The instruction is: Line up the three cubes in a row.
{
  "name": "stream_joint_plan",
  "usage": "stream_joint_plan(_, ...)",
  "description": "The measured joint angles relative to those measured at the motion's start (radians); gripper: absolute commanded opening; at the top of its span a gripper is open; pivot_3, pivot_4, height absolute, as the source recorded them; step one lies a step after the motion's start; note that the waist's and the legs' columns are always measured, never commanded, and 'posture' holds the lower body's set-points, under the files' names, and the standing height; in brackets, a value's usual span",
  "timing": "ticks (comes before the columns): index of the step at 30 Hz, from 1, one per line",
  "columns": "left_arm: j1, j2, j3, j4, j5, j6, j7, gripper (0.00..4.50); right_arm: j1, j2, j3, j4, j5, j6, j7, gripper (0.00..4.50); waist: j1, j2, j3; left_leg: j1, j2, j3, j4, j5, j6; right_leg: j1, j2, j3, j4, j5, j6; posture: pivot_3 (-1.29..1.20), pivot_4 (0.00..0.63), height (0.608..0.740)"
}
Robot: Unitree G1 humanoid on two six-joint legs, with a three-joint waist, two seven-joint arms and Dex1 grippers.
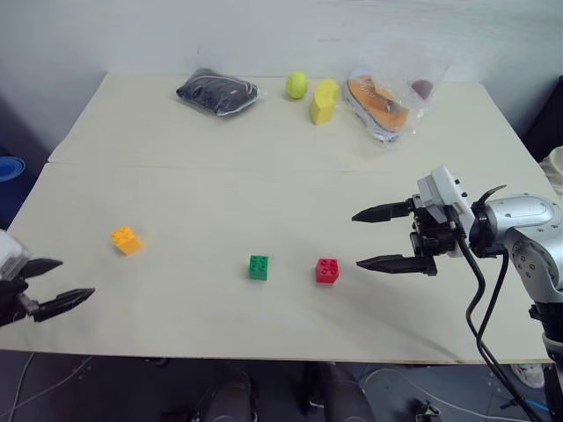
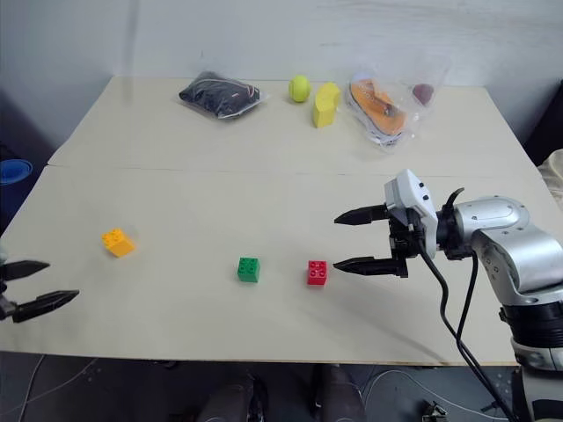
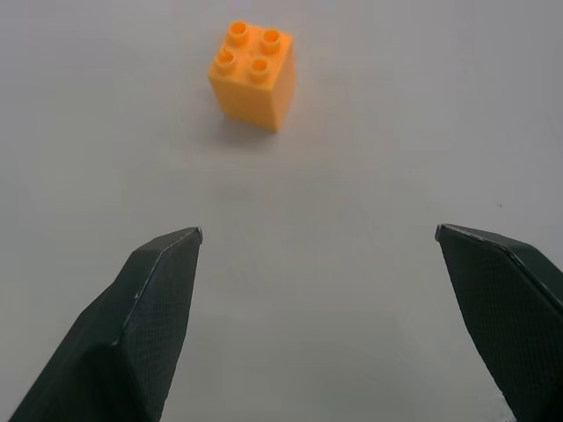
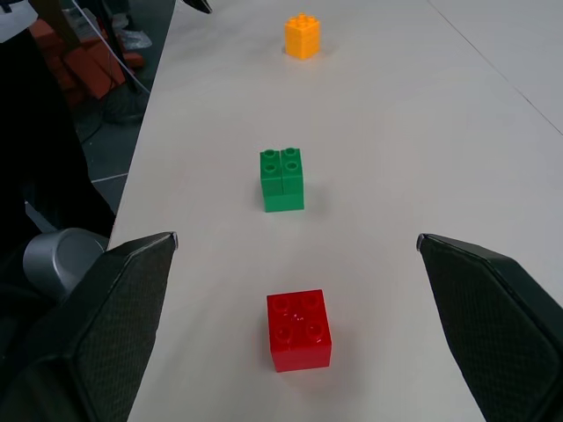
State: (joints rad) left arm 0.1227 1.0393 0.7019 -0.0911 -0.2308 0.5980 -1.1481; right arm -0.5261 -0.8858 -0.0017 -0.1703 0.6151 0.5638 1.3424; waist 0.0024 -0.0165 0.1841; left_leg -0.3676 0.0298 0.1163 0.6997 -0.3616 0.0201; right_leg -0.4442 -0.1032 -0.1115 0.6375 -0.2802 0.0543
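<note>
The 3 cubes sit near the table's (image 1: 264, 176) near edge — orange-yellow cube (image 1: 126, 240) left, green cube (image 1: 258, 267) centre, red cube (image 1: 327, 271) just right. The right gripper (image 1: 369, 237) gapes beside red; the left gripper (image 1: 62, 283) gapes empty — far left.

Ball (image 1: 296, 84), yellow block (image 1: 324, 101) (touching? unclear), bags (image 1: 216, 91).

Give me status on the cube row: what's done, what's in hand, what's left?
Done: red cube and green cube sit side by side near the front edge. In hand: nothing; left gripper and right gripper both have open jaws, empty. Left: orange-yellow cube sits apart, further left and slightly back, turned askew; it likely needs moving in beside the green one.
</note>
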Motion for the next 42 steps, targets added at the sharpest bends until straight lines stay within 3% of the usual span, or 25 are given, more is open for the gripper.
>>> stream_joint_plan(5, -0.306, 0.101, -0.271, 0.294, 0.031, -0.086, -0.010, 4.48, 0.029, 0.010, -0.012, -0.002, 0.001, -0.008, -0.004, 4.50, -0.007, 0.000, 0.000, -0.001, 0.000, 0.002, -0.002, 0.000, 0.000, -0.001, 0.002, 0.000, 0.004, 0.000, 0.000, 0.00, 0.150, 0.740)
stream_joint_plan(10, -0.456, 0.100, -0.460, 0.475, 0.042, -0.162, -0.101, 4.48, 0.120, 0.008, -0.040, -0.079, 0.020, 0.003, -0.025, 4.50, -0.015, 0.000, 0.000, -0.001, 0.001, 0.009, -0.001, -0.002, 0.001, -0.003, 0.005, -0.002, 0.004, 0.000, 0.000, 0.00, 0.150, 0.740)
stream_joint_plan(16, -0.663, 0.053, -0.628, 0.695, 0.148, -0.284, -0.074, 4.48, 0.174, 0.005, -0.087, -0.182, 0.061, 0.030, -0.086, 4.50, -0.003, 0.000, 0.000, 0.000, 0.000, 0.009, 0.000, -0.001, 0.001, -0.003, 0.005, -0.003, 0.006, 0.000, 0.001, 0.00, 0.150, 0.740)
stream_joint_plan(19, -0.714, 0.019, -0.679, 0.786, 0.186, -0.336, -0.065, 3.91, 0.186, 0.005, -0.095, -0.205, 0.077, 0.045, -0.111, 4.50, -0.003, -0.001, 0.000, 0.000, 0.000, 0.009, 0.001, -0.001, 0.001, -0.003, 0.006, -0.005, 0.006, 0.000, 0.001, 0.00, 0.150, 0.740)
stream_joint_plan(24, -0.786, -0.014, -0.712, 0.852, 0.200, -0.373, -0.084, 2.31, 0.184, 0.005, -0.095, -0.221, 0.089, 0.061, -0.138, 4.50, -0.001, -0.001, -0.001, 0.000, 0.000, 0.009, 0.002, -0.001, 0.002, -0.002, 0.005, -0.006, 0.006, 0.000, 0.001, 0.00, 0.150, 0.740)
stream_joint_plan(27, -0.799, -0.022, -0.720, 0.860, 0.202, -0.387, -0.085, 1.51, 0.180, 0.005, -0.095, -0.222, 0.091, 0.071, -0.152, 4.50, -0.002, -0.001, -0.001, 0.000, 0.000, 0.009, 0.002, -0.001, 0.002, -0.002, 0.005, -0.006, 0.006, 0.001, 0.001, 0.00, 0.150, 0.740)
stream_joint_plan(34, -0.770, -0.022, -0.719, 0.810, 0.192, -0.403, -0.141, 1.52, 0.167, 0.003, -0.094, -0.224, 0.101, 0.091, -0.168, 4.50, -0.003, -0.001, -0.001, 0.000, 0.001, 0.009, 0.002, -0.001, 0.002, -0.002, 0.005, -0.005, 0.006, 0.000, 0.001, 0.00, 0.150, 0.740)
stream_joint_plan(42, -0.696, -0.054, -0.821, 0.407, 0.159, -0.453, -0.310, 1.52, 0.213, -0.053, -0.098, -0.230, 0.096, 0.087, -0.139, 4.50, 0.010, -0.001, -0.001, -0.001, 0.000, 0.006, 0.003, -0.001, 0.002, -0.001, 0.005, -0.002, 0.006, 0.001, 0.001, 0.00, 0.150, 0.740)
